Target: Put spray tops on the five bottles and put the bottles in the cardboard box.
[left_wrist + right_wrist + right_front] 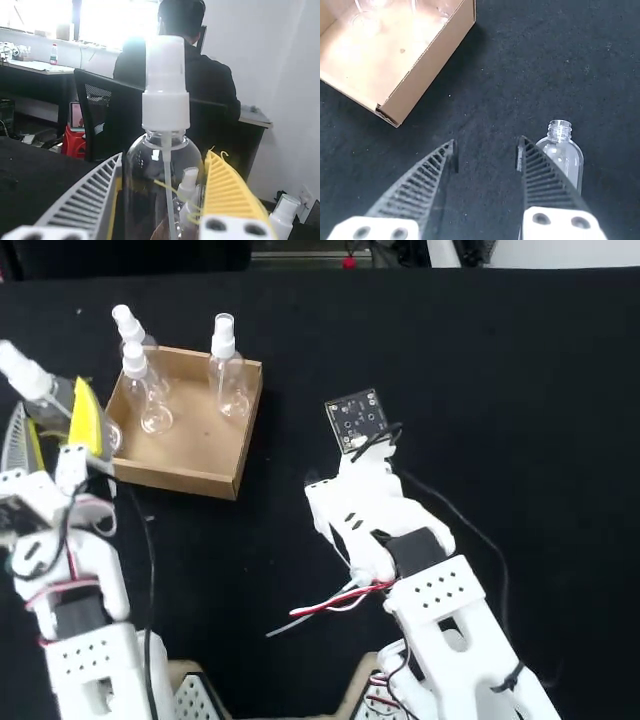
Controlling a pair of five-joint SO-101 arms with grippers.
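A: Progress check. How many are looking finished?
B: Three capped bottles are standing at the cardboard box, upper left of the high view. Two are clearly inside: one by the right wall, one near the left. The third is sitting at the far left corner; cannot tell whether inside or just behind the wall.
A: Fourth?
B: The left end effector is pinching the held bottle upright, at the far left edge of the high view, just beside the box. Its spray top is already on, with the tube running down through the clear body.
A: Fifth?
B: The bare bottle is lying on the black worktop, neck threads showing, no top. The right end effector is hanging over it, spread and gripping nothing, with the bottle just beside one jaw.
A: Remaining?
B: I'm judging two boxings and one capping.
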